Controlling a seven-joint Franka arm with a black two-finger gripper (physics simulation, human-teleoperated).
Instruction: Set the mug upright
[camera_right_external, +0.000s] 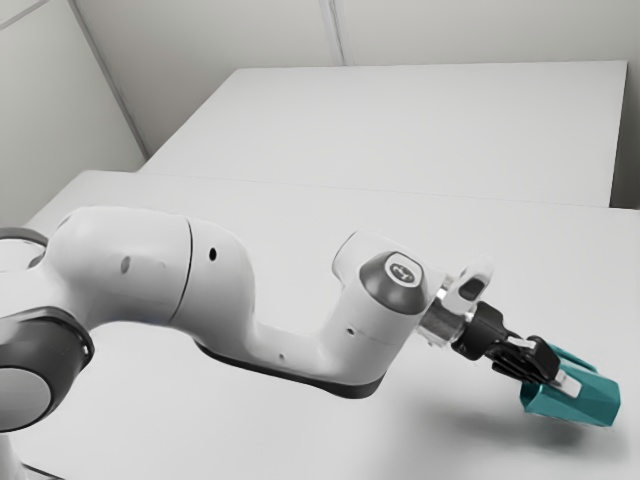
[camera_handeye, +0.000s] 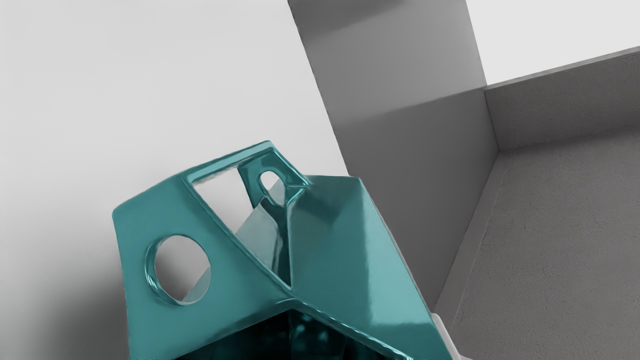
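A: What does the exterior view give that the wrist view does not?
B: There I see the room walls (camera_right_external: 200, 50), the white table (camera_right_external: 250, 430) and almost the whole arm (camera_right_external: 215, 265). The wrist view gives other things: a table edge, a grey floor (camera_handeye: 565, 225) beyond it, and the inside of the mug.
A: And how does the arm stand?
B: It enters from the exterior view's left, dips in the middle, rises to the wrist (camera_right_external: 400, 275), and then the hand slopes down toward the exterior view's right. The black gripper (camera_right_external: 562, 382) is at the mug (camera_right_external: 590, 398).
A: Does it have hold of it?
B: It seems so, by the side near the mouth. One pale fingertip (camera_handeye: 446, 337) lies along the outer wall. The other one is hidden, so how wide the gap is, I cannot tell.
A: Where is the mug, exactly?
B: Over the table, it looks a little raised, with a soft shadow (camera_right_external: 555, 438) below. It is not upright: it leans far over, nearly on its side, the mouth toward the gripper.
A: And its look?
B: Teal, shiny, with flat faces like cut stone. The handle (camera_handeye: 225, 260) is angular, with a large window, and smaller is a round hole in it.
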